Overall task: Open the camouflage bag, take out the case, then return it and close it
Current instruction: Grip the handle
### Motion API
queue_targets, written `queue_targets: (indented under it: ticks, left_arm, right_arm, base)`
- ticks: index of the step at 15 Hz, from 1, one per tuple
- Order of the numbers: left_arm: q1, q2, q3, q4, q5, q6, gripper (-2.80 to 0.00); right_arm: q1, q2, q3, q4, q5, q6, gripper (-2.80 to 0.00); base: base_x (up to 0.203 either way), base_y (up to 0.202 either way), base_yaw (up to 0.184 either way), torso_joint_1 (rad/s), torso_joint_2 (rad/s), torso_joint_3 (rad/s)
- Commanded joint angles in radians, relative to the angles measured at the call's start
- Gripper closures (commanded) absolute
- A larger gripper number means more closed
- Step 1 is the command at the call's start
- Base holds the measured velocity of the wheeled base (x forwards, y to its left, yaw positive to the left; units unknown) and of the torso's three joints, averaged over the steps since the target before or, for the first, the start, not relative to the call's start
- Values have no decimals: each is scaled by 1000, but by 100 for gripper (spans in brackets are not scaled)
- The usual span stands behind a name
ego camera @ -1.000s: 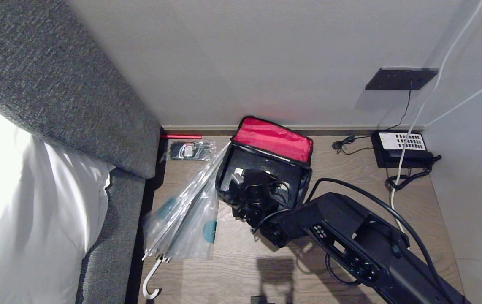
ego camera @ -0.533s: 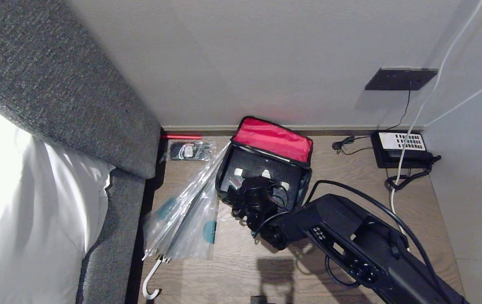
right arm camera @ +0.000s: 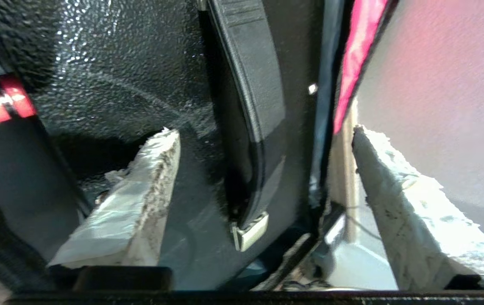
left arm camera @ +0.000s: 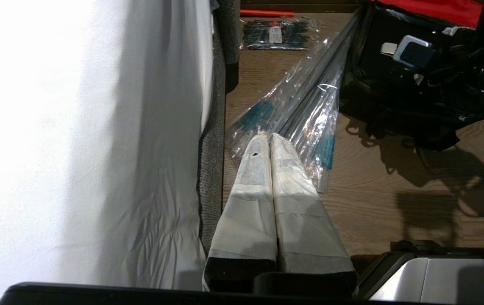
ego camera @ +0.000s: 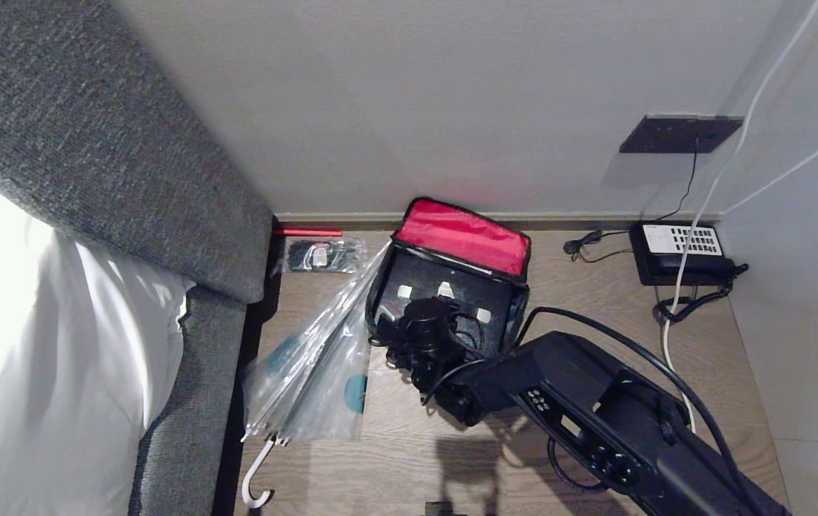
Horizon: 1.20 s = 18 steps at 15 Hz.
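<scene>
Black fabric, boxy and soft-sided, for the camouflage bag (ego camera: 463, 240): no camouflage panel on show, only dark walls and a smooth red lining inside the raised lid. Sits on the brown wood-grain floor (ego camera: 595, 322), close to the pale wall, lid tilted back toward it. Stands open. Holds a black pebbled case (right arm camera: 119, 76) with a glossy, grainy skin, as far as can be told, crossed by a smooth black strap (right arm camera: 259, 84) ending in a small metal clasp (right arm camera: 248, 231). Reaching into the opening from the near side, the right gripper (ego camera: 443, 301), with its white-taped, wedge-shaped fingers (right arm camera: 148, 186) spread wide, pinching nothing, one over the pebbled surface and the other out past the bag's rim. Touching the bag's left side, a long clear plastic-wrapped umbrella (ego camera: 309, 358), crinkly and shiny, with teal patches and a white hooked handle. Above that wrapper, the left gripper (left arm camera: 269, 135), with its taped fingers pressed flat together and nothing between them. Along the left, coarse grey woven upholstery (ego camera: 94, 143) and a smooth white sheet (ego camera: 36, 344). Near the skirting, a small clear packet of black items (ego camera: 324, 255) and a thin red stick (ego camera: 306, 232). Well apart to the right, a flat black telephone with a white keypad (ego camera: 674, 251), coiled cord beside it.
</scene>
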Motion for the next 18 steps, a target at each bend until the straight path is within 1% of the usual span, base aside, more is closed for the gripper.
queue_targets:
  ticks: [1,3,4,5,7,9,10,13,18]
  left_arm:
    - [1,-2,2,-1,0,0,0]
    - [1,-2,2,-1,0,0,0]
    - [1,-2,2,0,0,0,0]
    - [1,-2,2,0,0,0,0]
    - [1,-2,2,0,0,0,0]
    - [1,-2,2,0,0,0,0]
    - [1,-2,2,0,0,0,0]
    - [1,-2,2,0,-1,0,0]
    - [1,-2,2,-1,0,0,0]
  right_arm:
    - [-1,17,-2,-19,-33,-44,-280]
    - [-4,17,-4,-23,-47,-59,-280]
    - [-14,17,-5,-29,-53,-94,-280]
    - [-28,19,-10,-67,-68,-145,-280]
    - [-37,31,-16,-159,-72,-231,-280]
    - [-46,39,-32,-193,-73,-264,-280]
    - [-44,39,-32,-192,-78,-263,-280]
    - [-35,28,-41,-199,-135,-231,-280]
    - [-46,47,-46,-180,-137,-231,-280]
  base:
    - [0,0,0,0,0,0]
    - [0,0,0,0,0,0]
    - [0,0,0,0,0,0]
    - [0,0,0,0,0,0]
    - [0,0,0,0,0,0]
    - [0,0,0,0,0,0]
    - [0,0,0,0,0,0]
    - [0,0,0,0,0,0]
    - [0,0,0,0,0,0]
